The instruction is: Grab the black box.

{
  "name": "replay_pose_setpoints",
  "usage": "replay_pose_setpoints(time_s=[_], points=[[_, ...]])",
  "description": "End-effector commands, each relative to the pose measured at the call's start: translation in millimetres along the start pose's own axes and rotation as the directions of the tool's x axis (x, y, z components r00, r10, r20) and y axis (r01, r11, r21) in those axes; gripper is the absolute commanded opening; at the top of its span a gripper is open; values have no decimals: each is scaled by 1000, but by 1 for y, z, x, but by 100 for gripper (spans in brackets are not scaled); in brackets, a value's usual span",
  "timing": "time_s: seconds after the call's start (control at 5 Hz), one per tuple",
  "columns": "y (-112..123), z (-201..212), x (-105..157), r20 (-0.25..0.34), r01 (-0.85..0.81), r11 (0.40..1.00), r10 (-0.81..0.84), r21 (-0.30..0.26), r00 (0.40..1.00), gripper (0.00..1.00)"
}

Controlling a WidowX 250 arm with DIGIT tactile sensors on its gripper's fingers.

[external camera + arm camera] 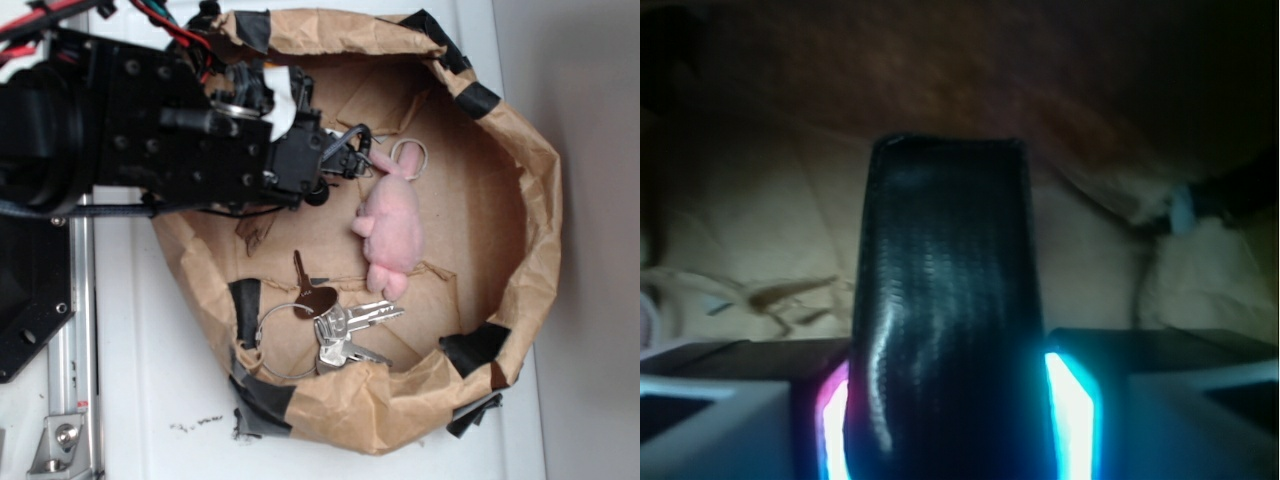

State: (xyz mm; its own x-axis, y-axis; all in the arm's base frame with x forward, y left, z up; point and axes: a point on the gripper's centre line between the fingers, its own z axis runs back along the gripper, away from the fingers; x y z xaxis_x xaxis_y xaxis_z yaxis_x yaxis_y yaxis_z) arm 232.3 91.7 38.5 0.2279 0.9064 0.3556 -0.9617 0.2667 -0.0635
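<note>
Right, the black box [945, 310] sits upright between the jaws in the wrist view, both glowing pads pressed against its glossy sides, so the gripper [945, 420] is clamped on it. Looks to me like the grab itself is made. From the exterior view the arm [130, 120] reaches in over the upper left of the brown paper nest [520, 150], and the box is hidden under it there. Gripped by its long sides, I'd say it won't twist free. The pink plush bunny [390, 225] lies just beside the arm's tip, a bunch of keys [335, 320] lower down, close to the bunny. White worktop [160, 400] beneath, metal rail [75, 340] at the left.
</note>
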Motion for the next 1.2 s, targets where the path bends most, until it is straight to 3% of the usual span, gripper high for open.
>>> replay_pose_setpoints(time_s=[0.0,0.2,0.4,0.6,0.8,1.0], points=[[-37,80,31,-114,286,949,-302,-135,947,0],[-41,123,39,-236,506,848,-530,-158,814,0],[-29,133,30,-189,696,689,-725,-205,662,0],[-26,139,26,-193,816,492,-870,-304,453,0],[-29,136,30,-153,848,390,-921,-360,358,0],[-32,131,29,-147,855,410,-912,-319,383,0]])
